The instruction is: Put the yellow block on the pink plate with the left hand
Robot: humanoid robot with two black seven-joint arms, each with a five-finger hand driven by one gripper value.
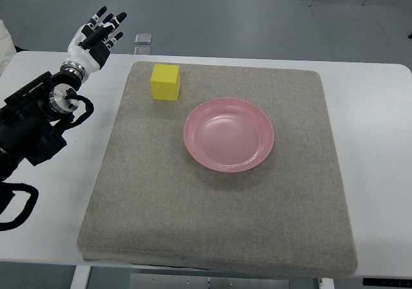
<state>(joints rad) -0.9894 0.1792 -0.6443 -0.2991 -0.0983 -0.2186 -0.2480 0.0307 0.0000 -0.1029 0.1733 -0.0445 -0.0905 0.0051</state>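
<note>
A yellow block point(165, 82) sits on the grey mat point(219, 205) near its far left corner. The pink plate point(229, 134) lies empty at the mat's middle, to the right of the block and nearer to me. My left hand point(98, 34) is raised over the table's far left edge, left of the block and apart from it, with its fingers spread and nothing in them. The right arm does not show.
The white table point(373, 134) carries the mat. A small grey object point(143, 39) lies on the floor just beyond the table's far edge. My left arm's black body and cables point(29, 134) cover the table's left side.
</note>
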